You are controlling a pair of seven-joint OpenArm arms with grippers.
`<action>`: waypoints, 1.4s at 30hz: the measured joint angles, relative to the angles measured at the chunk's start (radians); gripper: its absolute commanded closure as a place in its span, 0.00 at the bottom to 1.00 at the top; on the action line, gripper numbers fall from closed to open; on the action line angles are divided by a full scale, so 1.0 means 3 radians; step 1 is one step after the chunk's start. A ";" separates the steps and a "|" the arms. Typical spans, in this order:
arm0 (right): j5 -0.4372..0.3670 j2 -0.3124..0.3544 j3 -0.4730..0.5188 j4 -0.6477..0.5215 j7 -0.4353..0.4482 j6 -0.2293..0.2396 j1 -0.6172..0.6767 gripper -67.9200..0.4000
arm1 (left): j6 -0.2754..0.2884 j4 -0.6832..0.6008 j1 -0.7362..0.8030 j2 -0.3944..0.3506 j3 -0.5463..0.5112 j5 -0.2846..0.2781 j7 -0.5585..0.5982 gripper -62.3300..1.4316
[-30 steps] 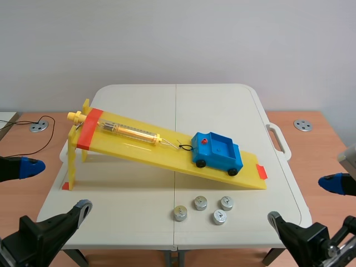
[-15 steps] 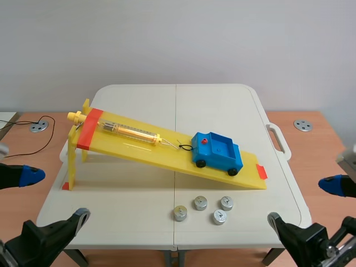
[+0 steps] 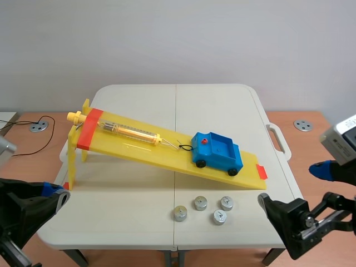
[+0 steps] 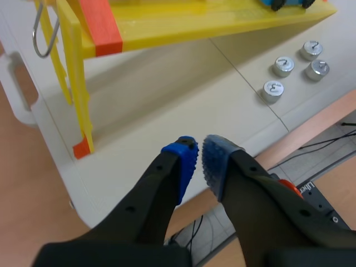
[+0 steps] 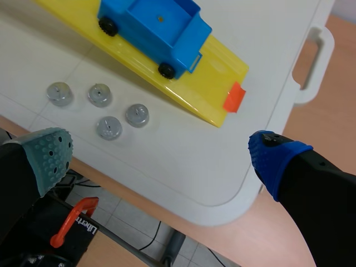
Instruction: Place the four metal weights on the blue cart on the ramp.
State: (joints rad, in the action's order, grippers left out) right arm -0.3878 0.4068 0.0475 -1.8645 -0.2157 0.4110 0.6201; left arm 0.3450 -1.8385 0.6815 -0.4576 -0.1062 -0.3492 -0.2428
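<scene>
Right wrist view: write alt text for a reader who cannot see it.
A blue plastic cart sits empty near the low end of a yellow plastic ramp on a white table. Four small round metal weights lie beside the ramp, ahead of the open right tool.

One metal weight (image 4: 273, 89) reads "3"; a black base (image 5: 84, 227) reads "Uliber…".

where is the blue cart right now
In the scene view the blue cart sits right of centre, near the low end of the yellow ramp. The four metal weights lie on the table just in front of it.
</scene>
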 measured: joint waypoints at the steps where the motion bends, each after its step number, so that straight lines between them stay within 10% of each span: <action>1: 0.0023 -0.0003 -0.0043 0.0000 -0.0013 0.0000 -0.0029 0.03 | 0.0000 0.0000 0.0000 0.0015 0.0000 0.0000 -0.0031 0.93; 11: 0.0262 -0.0273 -0.0470 0.0001 -0.0108 -0.0001 -0.0256 0.03 | 0.0000 0.0000 -0.0019 0.0210 0.0000 0.0017 -0.0183 0.93; 24: 0.0529 -0.0596 -0.0930 0.0347 -0.0112 -0.0001 -0.0515 0.38 | 0.0000 0.0000 -0.0271 0.0306 0.0000 0.0102 -0.0299 0.93; 42: 0.0860 -0.0988 -0.1221 0.1096 -0.0186 -0.0127 -0.1064 0.47 | 0.0000 0.0090 -0.0270 0.0306 0.0000 0.0102 -0.0299 0.93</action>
State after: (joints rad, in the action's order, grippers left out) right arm -0.1299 0.1104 -0.3187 -1.5356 -0.2714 0.3729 0.3008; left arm 0.3450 -1.8114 0.6006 -0.3656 -0.1062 -0.3187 -0.3325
